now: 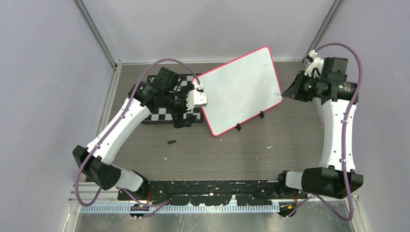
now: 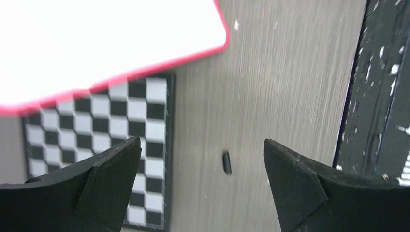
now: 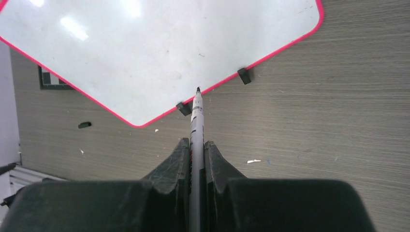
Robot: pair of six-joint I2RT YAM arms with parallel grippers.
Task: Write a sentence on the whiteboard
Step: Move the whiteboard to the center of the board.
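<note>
As whiteboard (image 1: 241, 89) sits skewed | long axis near-left to far-right | clips (image 1: 238, 127) nearside

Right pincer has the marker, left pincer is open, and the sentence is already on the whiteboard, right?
No. The whiteboard is blank, with no writing on it, as the right wrist view shows. The right pincer does hold the marker, and the left pincer is open.
</note>
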